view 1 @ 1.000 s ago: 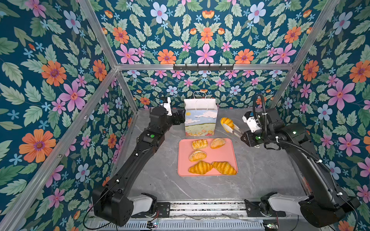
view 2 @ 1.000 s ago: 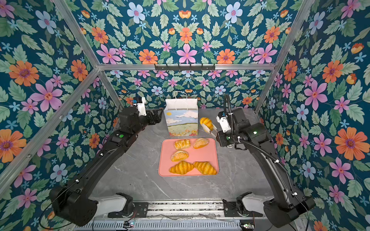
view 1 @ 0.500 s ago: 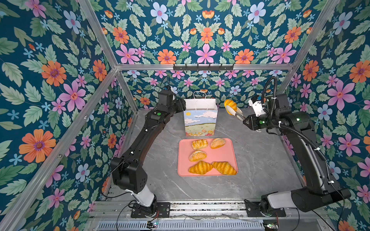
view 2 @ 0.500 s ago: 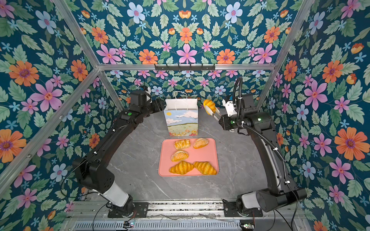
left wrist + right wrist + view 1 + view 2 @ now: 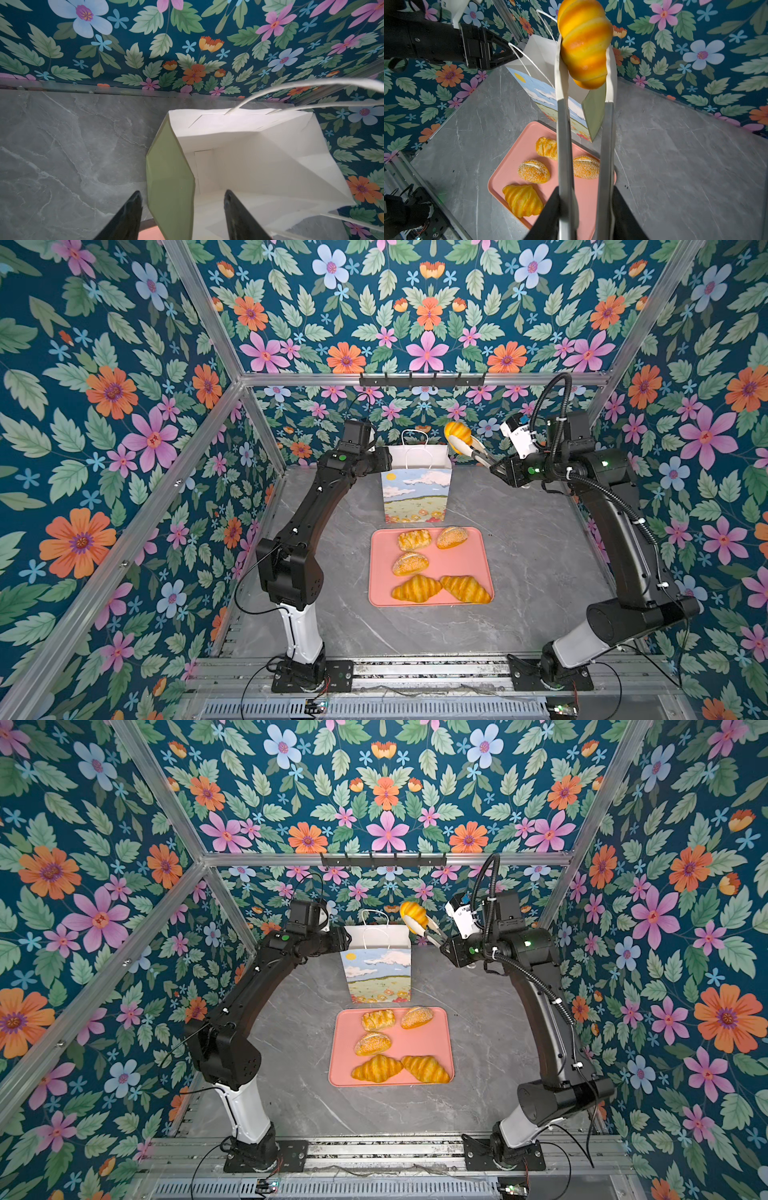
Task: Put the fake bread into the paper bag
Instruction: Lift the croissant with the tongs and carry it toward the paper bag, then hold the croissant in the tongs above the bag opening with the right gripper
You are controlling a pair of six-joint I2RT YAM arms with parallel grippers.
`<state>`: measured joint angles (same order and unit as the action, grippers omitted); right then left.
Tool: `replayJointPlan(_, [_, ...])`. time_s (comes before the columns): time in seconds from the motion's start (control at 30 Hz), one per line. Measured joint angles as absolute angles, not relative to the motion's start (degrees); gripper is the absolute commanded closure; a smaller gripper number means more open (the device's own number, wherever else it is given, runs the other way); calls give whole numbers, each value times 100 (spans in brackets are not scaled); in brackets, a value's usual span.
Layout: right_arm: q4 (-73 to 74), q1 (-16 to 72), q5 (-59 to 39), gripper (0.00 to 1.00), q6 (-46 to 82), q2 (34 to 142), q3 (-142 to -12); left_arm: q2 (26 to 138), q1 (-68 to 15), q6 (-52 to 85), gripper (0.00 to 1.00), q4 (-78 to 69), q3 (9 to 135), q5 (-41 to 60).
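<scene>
The paper bag (image 5: pixel 415 493) (image 5: pixel 378 973) stands upright behind the pink tray (image 5: pixel 382 597), its white inside (image 5: pixel 249 155) showing. My right gripper (image 5: pixel 496 466) (image 5: pixel 585 190) is shut on metal tongs (image 5: pixel 564 135), which pinch a ridged croissant (image 5: pixel 457 435) (image 5: pixel 413 914) (image 5: pixel 584 45) above the bag's right rim. My left gripper (image 5: pixel 384 458) (image 5: pixel 182 193) is open and straddles the bag's green left side wall, one finger inside and one outside. On the tray lie a lattice pastry (image 5: pixel 413 540), two sesame rolls (image 5: pixel 451 537) (image 5: pixel 409 563) and two croissants (image 5: pixel 415 588) (image 5: pixel 465 589).
Flowered walls close in the grey marble table (image 5: pixel 540 572) on three sides. A black hook rail (image 5: pixel 422 380) runs along the back wall above the bag. The bag's cord handles (image 5: pixel 311 87) stand up over its opening. Both arm bases sit on the front rail (image 5: pixel 415 672).
The right arm has lifted the tongs and croissant from beside the tray up over the bag's right rim. The left gripper has moved onto the bag's left wall with its jaws narrower.
</scene>
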<state>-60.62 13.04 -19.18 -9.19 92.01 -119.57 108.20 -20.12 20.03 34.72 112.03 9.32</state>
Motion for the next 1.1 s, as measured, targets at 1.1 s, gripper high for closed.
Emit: replayJointPlan(1.1, [-6077,1306,-3046,64,-2447,10943,-13091,11013,-1811,1774,40,3424,11351,1579])
